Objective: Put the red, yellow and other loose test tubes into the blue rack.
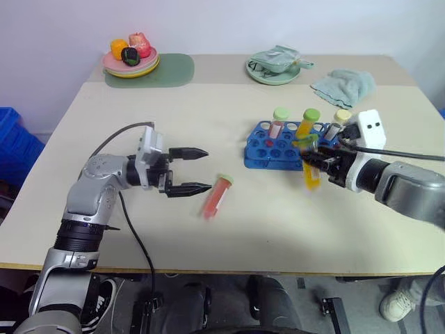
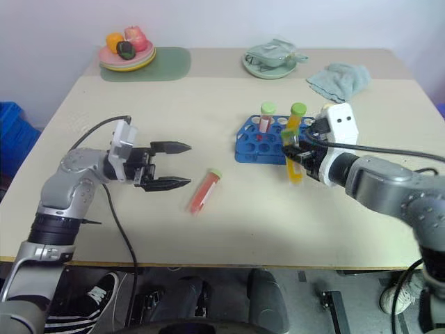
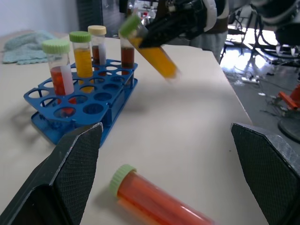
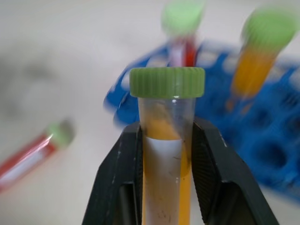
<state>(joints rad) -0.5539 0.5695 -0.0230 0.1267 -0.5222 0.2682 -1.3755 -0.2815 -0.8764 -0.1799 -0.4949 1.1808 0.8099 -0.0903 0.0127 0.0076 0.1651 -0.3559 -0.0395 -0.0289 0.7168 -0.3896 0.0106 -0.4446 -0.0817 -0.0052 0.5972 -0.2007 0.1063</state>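
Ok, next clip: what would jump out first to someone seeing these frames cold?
The right gripper, lifted just in front of the blue rack, is shut on a yellow tube with a green cap. A red tube lies on its side on the table, just off the tips of the open left gripper. Far behind sit a plate of toy fruit and a green cloth.

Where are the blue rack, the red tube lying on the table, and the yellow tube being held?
Blue plastic test-tube rack (image 1: 268,147), left eye view, on its holed top.
Red green-capped tube lying on the table (image 1: 217,197), left eye view, mid-body.
Yellow green-capped tube in the right gripper's jaws (image 4: 167,154), right wrist view, clear upper body.
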